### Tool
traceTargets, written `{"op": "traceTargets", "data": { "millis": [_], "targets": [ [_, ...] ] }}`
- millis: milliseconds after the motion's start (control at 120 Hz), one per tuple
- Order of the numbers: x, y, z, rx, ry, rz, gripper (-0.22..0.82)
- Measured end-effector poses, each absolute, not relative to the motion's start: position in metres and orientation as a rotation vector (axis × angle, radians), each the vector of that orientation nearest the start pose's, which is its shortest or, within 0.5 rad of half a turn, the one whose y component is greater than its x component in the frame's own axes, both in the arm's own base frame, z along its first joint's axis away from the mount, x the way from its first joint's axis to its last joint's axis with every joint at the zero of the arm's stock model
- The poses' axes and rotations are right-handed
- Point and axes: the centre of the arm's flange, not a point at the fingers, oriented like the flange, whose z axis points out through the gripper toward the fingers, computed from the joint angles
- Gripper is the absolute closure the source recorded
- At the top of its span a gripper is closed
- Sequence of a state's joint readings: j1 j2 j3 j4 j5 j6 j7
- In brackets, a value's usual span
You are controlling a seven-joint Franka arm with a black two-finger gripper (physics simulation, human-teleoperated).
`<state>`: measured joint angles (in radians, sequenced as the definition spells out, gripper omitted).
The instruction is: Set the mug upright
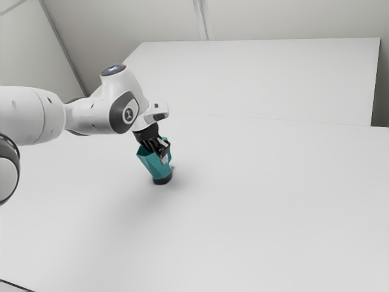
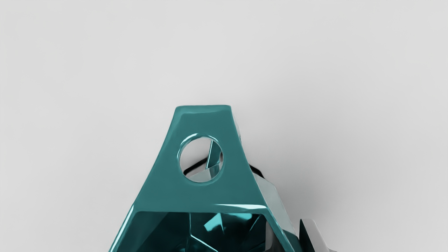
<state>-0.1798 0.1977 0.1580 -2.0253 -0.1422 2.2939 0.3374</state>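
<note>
The teal faceted mug (image 1: 152, 164), black-based, is mouth up over the white table (image 1: 273, 207). The black two-finger gripper (image 1: 163, 157) pinches its wall, one finger inside the hollow, the other outside.

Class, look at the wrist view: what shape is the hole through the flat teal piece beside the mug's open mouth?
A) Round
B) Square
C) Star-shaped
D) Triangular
A: the hole through the flat teal piece of the mug has a smooth, curved edge with no corners.
</note>
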Motion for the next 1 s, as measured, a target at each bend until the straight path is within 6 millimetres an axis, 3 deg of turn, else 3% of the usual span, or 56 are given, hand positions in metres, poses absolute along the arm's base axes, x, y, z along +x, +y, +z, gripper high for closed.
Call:
{"op": "traceTargets", "data": {
  "millis": [367, 733, 1000],
  "targets": [
    [0.596, -0.019, 0.357, -3.183, 0.405, -0.149, 0.76],
    [0.597, -0.019, 0.359, -3.192, 0.408, -0.169, 0.62],
    [0.6, -0.024, 0.401, -3.179, 0.444, -0.275, 0.55]
  ]
}}
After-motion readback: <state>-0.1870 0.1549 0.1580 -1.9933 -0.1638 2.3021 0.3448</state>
